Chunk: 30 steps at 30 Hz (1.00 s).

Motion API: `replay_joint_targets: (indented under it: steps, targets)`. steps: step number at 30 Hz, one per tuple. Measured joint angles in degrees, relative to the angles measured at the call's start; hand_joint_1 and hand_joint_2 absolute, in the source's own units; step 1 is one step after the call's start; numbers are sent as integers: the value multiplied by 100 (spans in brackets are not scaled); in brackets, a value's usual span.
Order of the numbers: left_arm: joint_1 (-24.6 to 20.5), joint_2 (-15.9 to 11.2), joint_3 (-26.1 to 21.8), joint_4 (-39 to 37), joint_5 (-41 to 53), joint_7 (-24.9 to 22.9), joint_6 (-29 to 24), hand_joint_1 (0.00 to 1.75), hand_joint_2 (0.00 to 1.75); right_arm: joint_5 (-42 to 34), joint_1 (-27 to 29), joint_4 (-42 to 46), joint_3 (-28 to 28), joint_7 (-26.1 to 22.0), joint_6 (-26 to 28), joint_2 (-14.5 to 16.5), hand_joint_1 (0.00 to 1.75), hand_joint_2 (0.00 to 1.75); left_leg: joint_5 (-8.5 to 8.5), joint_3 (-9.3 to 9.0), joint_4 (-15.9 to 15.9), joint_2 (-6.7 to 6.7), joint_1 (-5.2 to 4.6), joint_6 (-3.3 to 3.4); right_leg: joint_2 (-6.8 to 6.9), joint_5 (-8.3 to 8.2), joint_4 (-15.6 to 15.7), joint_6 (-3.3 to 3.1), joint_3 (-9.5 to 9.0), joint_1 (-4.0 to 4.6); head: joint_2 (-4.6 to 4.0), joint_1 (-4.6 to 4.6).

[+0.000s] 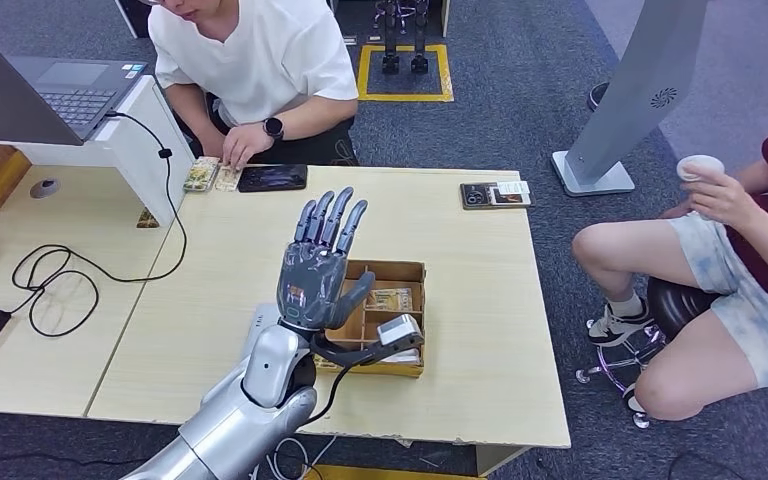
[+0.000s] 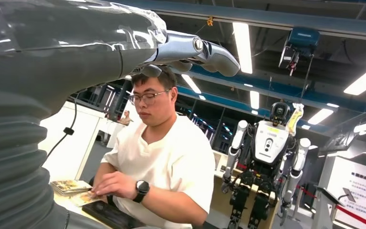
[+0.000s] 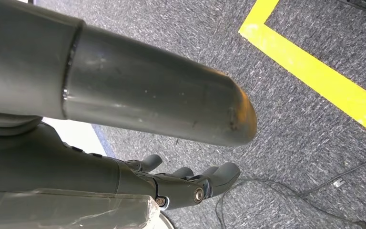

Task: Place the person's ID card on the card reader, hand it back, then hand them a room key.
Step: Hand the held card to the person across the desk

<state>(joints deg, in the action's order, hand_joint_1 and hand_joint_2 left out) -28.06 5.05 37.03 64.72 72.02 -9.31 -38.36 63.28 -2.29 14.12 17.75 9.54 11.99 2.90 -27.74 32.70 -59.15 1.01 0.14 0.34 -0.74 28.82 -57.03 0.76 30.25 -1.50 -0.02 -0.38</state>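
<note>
Head view: the left hand [image 1: 317, 268] is raised over the bench [image 1: 480, 330], fingers spread, holding nothing; two cards [image 1: 212, 176] lie beside one dark phone [image 1: 272, 178] under the person's hand [image 1: 245, 146]; left wrist view: patterned cards [image 2: 71, 187], phone [image 2: 109, 215]; right wrist view: the right hand [image 3: 190, 183] hangs above carpet [image 3: 286, 124], fingers loosely apart, empty.

box [image 1: 400, 300] on table [image 1: 480, 300], phone at far edge before person [image 1: 255, 60]

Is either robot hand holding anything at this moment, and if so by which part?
Nothing is held. The left hand is raised over the table, fingers spread and empty; the right hand hangs over the floor, empty.
</note>
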Motion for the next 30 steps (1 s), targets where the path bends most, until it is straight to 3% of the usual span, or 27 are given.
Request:
replay_joint_targets:
  steps: [8, 14, 19, 26, 30]
  targets:
    - [117, -28, 0, 168, -265, 195, -7, 0, 175, -83, 21, 0, -28, -8, 46, -5, 0, 0, 0, 0, 0, 0, 0, 0, 0, 0, 0, 0, 0, 0, 0, 1]
    - [562, -111, -79, 834, -1007, 943, -10, 0, 175, -285, 137, -8, -28, -70, 203, -23, 0, 0, -3, 3, 0, 0, 0, 0, 0, 2, 0, 0, 2, 0, 0, 1]
    - [1083, -220, -236, 1577, -2415, 1602, -10, 0, 175, -428, 264, -58, -21, -166, 393, -28, 0, 0, -4, 5, 1, 0, 0, 0, 0, 3, 1, 0, 4, 0, 0, 0]
    - [1650, -451, -381, 2226, -4343, 1962, -4, 0, 175, -501, 404, -122, 9, -166, 616, -28, 0, 0, -4, 5, 2, 0, 1, 0, 2, 3, 1, 0, 3, 0, 0, -1]
    - [1795, -502, -628, 2328, -4963, 2031, -6, 0, 0, -492, 443, -128, 40, -117, 702, -28, 0, 0, -3, 5, 2, 0, 1, 0, 2, 3, 1, 0, 3, 0, 0, 1]
